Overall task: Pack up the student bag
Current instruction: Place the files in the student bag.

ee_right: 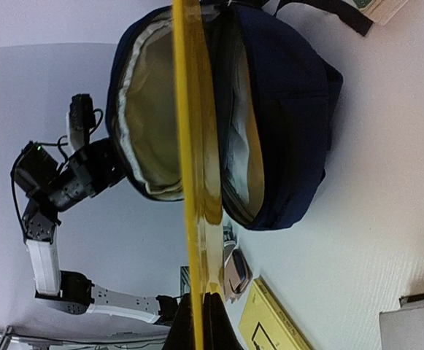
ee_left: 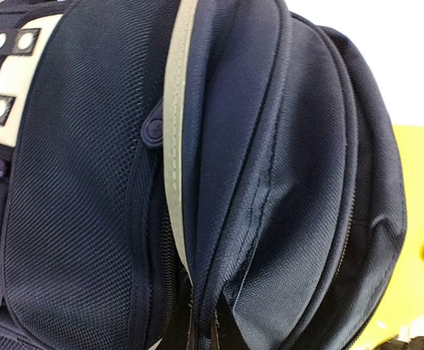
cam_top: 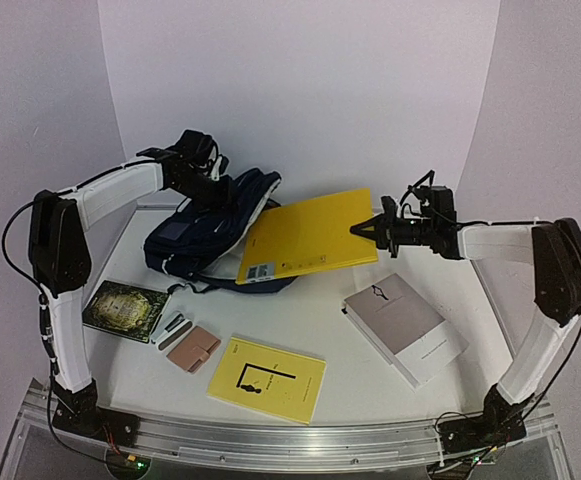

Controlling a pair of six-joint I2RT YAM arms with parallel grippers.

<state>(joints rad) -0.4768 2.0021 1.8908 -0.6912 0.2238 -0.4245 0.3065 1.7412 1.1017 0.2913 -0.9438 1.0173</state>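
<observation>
The student bag (cam_top: 185, 240) lies on its side at the table's back left, dark navy, its mouth facing right. My left gripper (cam_top: 220, 192) is shut on a fold of fabric at the bag's upper rim and holds the mouth up. In the left wrist view the navy bag (ee_left: 270, 146) fills the frame and the fingertips show at the bottom centre. My right gripper (cam_top: 367, 228) is shut on the right edge of a large yellow book (cam_top: 310, 237). In the right wrist view this yellow book (ee_right: 193, 168) shows edge-on, its far end inside the bag's open, pale-lined mouth (ee_right: 149, 109).
A green book (cam_top: 122, 308), a small grey case (cam_top: 173, 328) and a pink wallet (cam_top: 192, 349) lie at the front left. A yellow booklet (cam_top: 267, 378) sits front centre. A thick white-grey book (cam_top: 402, 325) lies to the right, below my right arm.
</observation>
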